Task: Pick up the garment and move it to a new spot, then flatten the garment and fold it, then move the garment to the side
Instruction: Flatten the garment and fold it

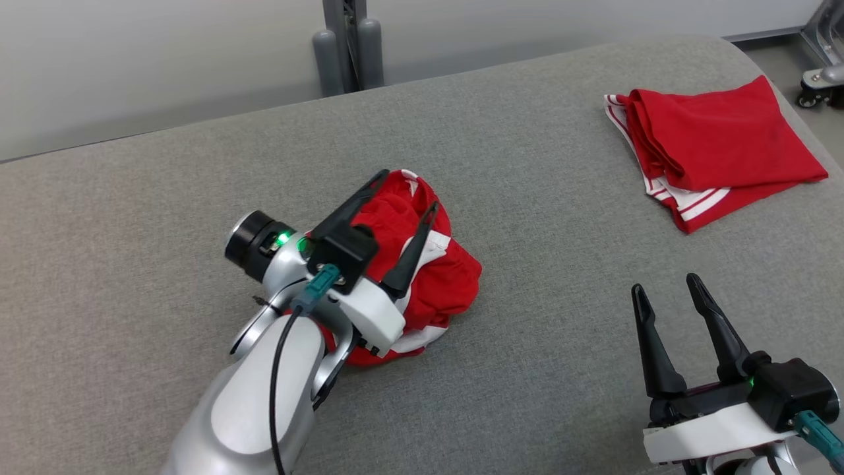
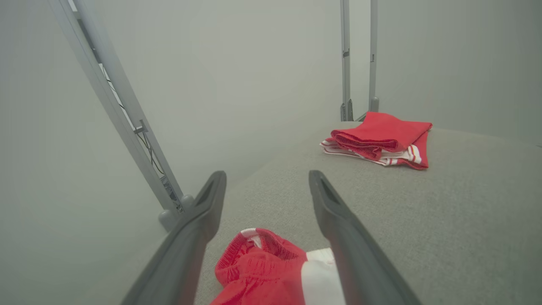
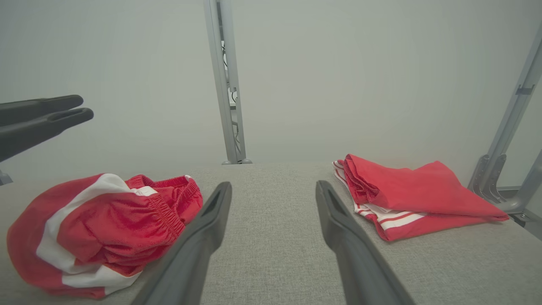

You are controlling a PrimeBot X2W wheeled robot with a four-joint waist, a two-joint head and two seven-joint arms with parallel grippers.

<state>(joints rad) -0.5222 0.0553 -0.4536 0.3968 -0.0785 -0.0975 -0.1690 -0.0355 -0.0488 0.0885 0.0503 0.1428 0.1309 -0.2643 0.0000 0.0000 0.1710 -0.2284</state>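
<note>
A crumpled red garment [image 1: 448,277] with white stripes lies in a heap near the middle of the grey fabric surface [image 1: 198,198]. My left gripper [image 1: 409,190] hangs above it, open, with nothing between its fingers. The left wrist view shows the heap [image 2: 262,271] below and between those fingers [image 2: 211,203]. From the right wrist, the left fingers [image 3: 42,112] float well clear above the garment [image 3: 106,228]. My right gripper [image 1: 664,284] stands open at the lower right, apart from the heap, with bare surface between its fingers [image 3: 211,212].
A second red garment [image 1: 712,145] with white stripes lies folded at the far right of the surface, near its rounded edge. Grey frame posts [image 1: 346,46] stand behind the far edge. A caster and frame [image 1: 821,72] sit at the top right.
</note>
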